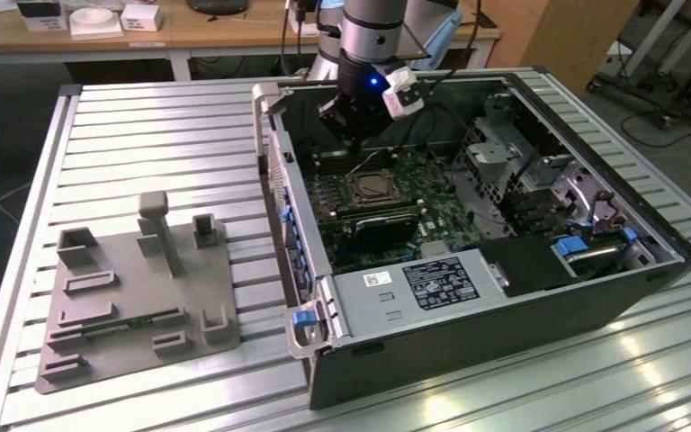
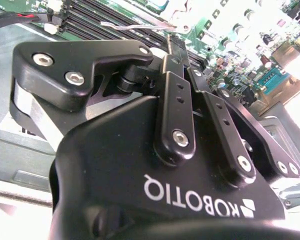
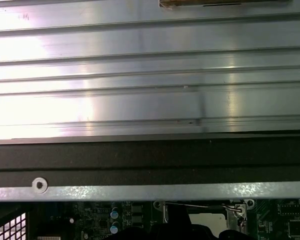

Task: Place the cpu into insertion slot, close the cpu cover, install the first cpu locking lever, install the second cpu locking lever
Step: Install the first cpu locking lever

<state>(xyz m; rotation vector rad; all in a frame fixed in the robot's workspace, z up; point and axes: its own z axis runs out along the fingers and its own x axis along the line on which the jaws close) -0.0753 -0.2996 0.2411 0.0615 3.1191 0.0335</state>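
Fingers of the gripper [image 2: 174, 47] are drawn together, and their tips sit just beside a thin wire lever [image 2: 140, 25] that runs over the green motherboard [image 2: 230, 45] in the second wrist view. In the exterior view the gripper [image 1: 358, 144] hangs in the upper middle of the frame, inside the open computer case [image 1: 466, 342] and just above the insertion slot [image 1: 351, 191]. The cpu [image 1: 377, 186] lies in that slot near the frame's centre, silvery-tan face up. In the first wrist view the wire lever [image 3: 200, 205] runs close beside the case's metal edge [image 3: 140, 192]. A grey fixture tray [image 1: 130, 297] sits on the slatted table [image 1: 141, 126] at lower left, well apart from the case.
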